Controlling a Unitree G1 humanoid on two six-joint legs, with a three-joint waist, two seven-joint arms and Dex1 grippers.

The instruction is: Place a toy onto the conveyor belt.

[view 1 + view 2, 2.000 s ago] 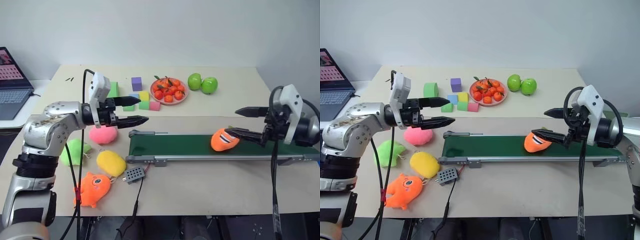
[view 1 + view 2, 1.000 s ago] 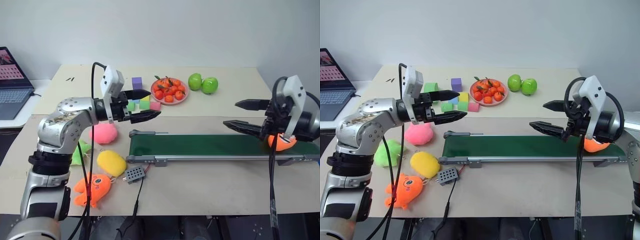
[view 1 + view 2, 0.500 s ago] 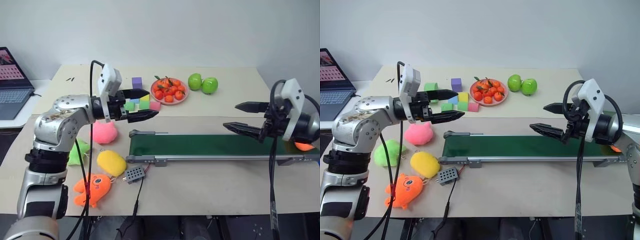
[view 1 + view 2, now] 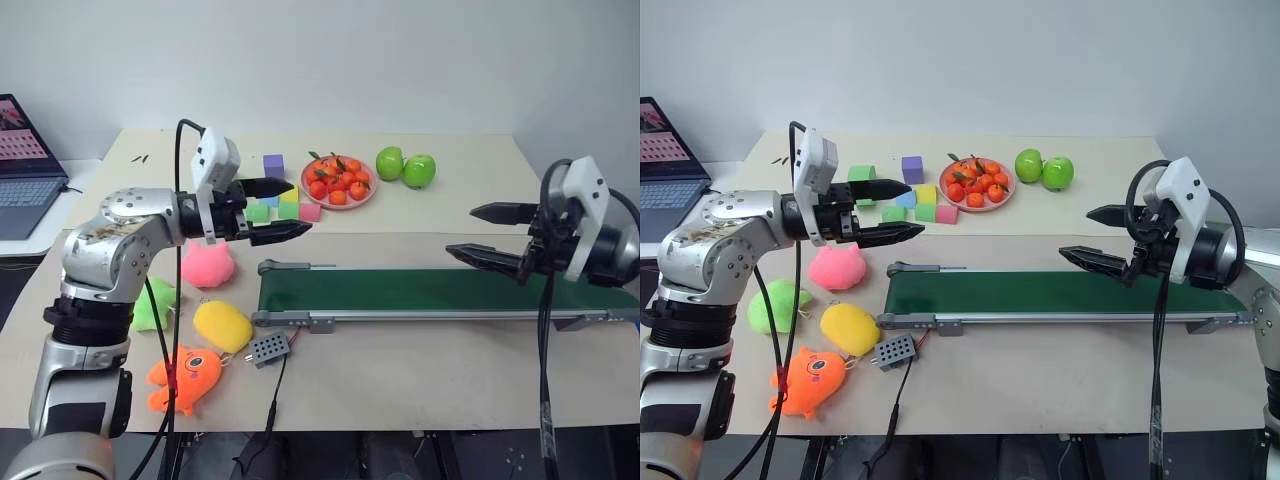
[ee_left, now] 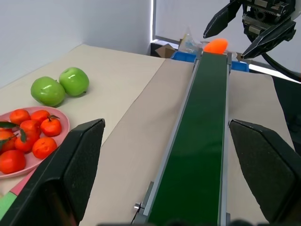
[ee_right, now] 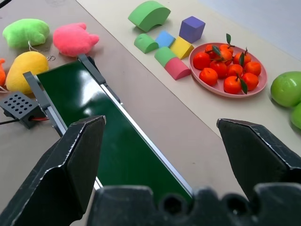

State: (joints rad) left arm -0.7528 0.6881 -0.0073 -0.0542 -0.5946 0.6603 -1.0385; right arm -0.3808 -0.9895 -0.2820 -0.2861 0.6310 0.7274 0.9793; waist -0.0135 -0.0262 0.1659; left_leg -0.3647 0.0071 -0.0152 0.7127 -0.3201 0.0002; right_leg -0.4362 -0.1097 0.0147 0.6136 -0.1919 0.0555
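The toy (image 5: pixel 216 45) shows in the left wrist view as a small orange lump at the far end of the conveyor belt (image 4: pixel 400 290), close below my right gripper. The belt is a long dark green strip in a grey frame, lying across the table. My right gripper (image 4: pixel 460 230) hovers open above the belt's right part, holding nothing. My left gripper (image 4: pixel 296 207) is open and empty. It hangs level above the table near the belt's left end and points to the right.
A pink plate of oranges (image 4: pixel 338 182), two green apples (image 4: pixel 405 166) and foam blocks (image 4: pixel 275 190) lie behind the belt. Pink (image 4: pixel 207 264), green (image 4: pixel 155 303), yellow (image 4: pixel 222 325) and orange fish (image 4: pixel 187 372) plushes sit left of it, beside a grey box (image 4: pixel 268 347). A laptop (image 4: pixel 25 170) is far left.
The toy has ridden the belt rightward from below one of my right fingertips, passed under that hand and left the eye views. My left gripper rose and moved right early on, then held still.
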